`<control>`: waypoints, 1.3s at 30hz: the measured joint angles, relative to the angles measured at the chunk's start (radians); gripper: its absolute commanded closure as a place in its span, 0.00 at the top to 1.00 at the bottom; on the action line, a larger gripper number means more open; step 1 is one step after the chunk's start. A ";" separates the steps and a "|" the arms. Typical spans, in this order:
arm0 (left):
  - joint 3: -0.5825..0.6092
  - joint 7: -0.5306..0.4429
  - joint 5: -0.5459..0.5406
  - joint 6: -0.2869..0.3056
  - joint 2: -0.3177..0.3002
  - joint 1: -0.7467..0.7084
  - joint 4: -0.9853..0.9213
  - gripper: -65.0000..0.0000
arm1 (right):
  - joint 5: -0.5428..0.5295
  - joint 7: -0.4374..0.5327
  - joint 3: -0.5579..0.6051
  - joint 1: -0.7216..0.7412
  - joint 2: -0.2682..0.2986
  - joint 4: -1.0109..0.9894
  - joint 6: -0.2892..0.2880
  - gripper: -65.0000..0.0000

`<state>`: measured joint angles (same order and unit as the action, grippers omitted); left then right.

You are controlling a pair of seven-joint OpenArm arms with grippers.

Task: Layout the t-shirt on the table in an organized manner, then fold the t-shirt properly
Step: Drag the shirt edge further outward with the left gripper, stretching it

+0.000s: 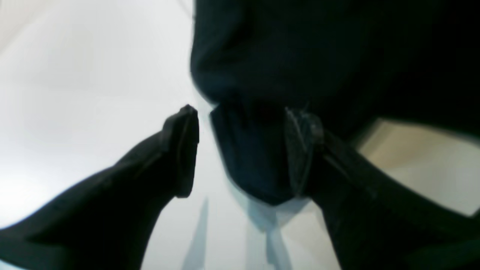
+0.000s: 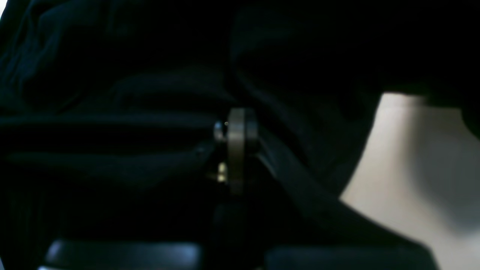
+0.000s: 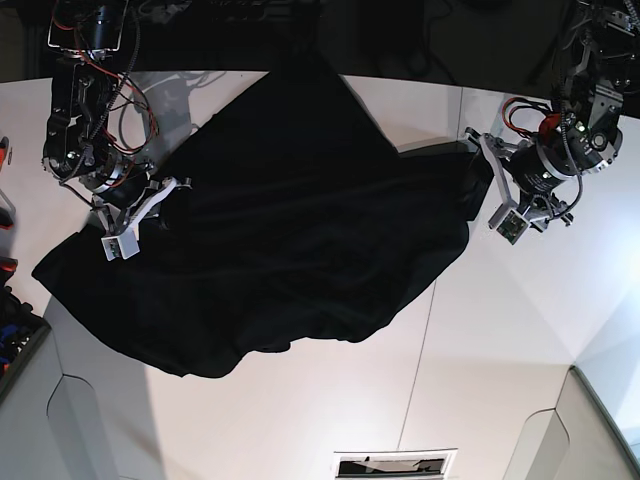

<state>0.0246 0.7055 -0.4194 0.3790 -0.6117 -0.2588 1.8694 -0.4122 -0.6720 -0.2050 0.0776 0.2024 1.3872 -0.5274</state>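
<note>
The black t-shirt (image 3: 290,220) lies spread but rumpled across the white table (image 3: 300,420), one corner hanging past the far edge. Its print and tag are hidden. My left gripper (image 3: 478,180) is at the shirt's right corner. In the left wrist view the left gripper (image 1: 243,150) is open, and a fold of the t-shirt (image 1: 318,48) hangs between the jaws against one finger (image 1: 300,150), well above the table (image 1: 93,75). My right gripper (image 3: 165,195) is at the shirt's left edge. In the dark right wrist view the right gripper (image 2: 236,150) looks shut on the t-shirt (image 2: 112,75).
A thin dark seam (image 3: 425,330) runs across the table. A dark slot (image 3: 390,465) sits at the near edge. Red-handled tools (image 3: 5,215) and a dark bin (image 3: 15,340) are at the left edge. The arms' cables (image 3: 120,110) hang at the back left.
</note>
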 measured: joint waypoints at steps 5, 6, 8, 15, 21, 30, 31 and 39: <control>-0.005 -0.007 -0.018 0.000 0.004 0.061 -0.185 0.58 | 0.001 -0.001 0.000 0.000 0.000 0.000 0.000 0.00; -0.005 -0.005 -0.027 0.009 0.007 0.069 -0.210 0.57 | 0.000 0.000 0.000 0.000 0.000 0.000 0.001 0.00; -0.005 -0.005 -0.078 0.031 0.008 0.077 -0.241 0.54 | 0.001 -0.001 0.000 0.000 0.000 0.000 0.002 0.00; -0.005 0.080 -0.325 0.188 0.064 0.079 -0.247 0.54 | 0.001 -0.001 0.000 0.000 0.000 0.000 0.002 0.00; -0.005 0.126 -0.411 0.302 0.139 0.079 -0.247 0.33 | 0.001 -0.001 0.000 0.000 0.000 0.000 0.003 0.00; -0.051 0.125 -0.512 0.303 0.141 0.085 -0.247 0.00 | 0.001 -0.001 0.000 0.000 0.000 0.000 0.003 0.00; -0.066 0.135 -0.541 0.303 0.141 0.085 -0.247 0.00 | 0.001 -0.001 0.000 0.000 0.000 0.000 0.003 0.00; -0.230 0.196 -0.611 0.306 0.138 0.093 -0.247 0.00 | 0.001 -0.001 0.000 0.000 0.000 0.000 0.003 0.00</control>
<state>-0.2058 0.9016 -1.0306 0.6849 -0.4736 -0.1658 1.6226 -0.4114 -0.6731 -0.2054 0.0772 0.2024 1.3872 -0.5247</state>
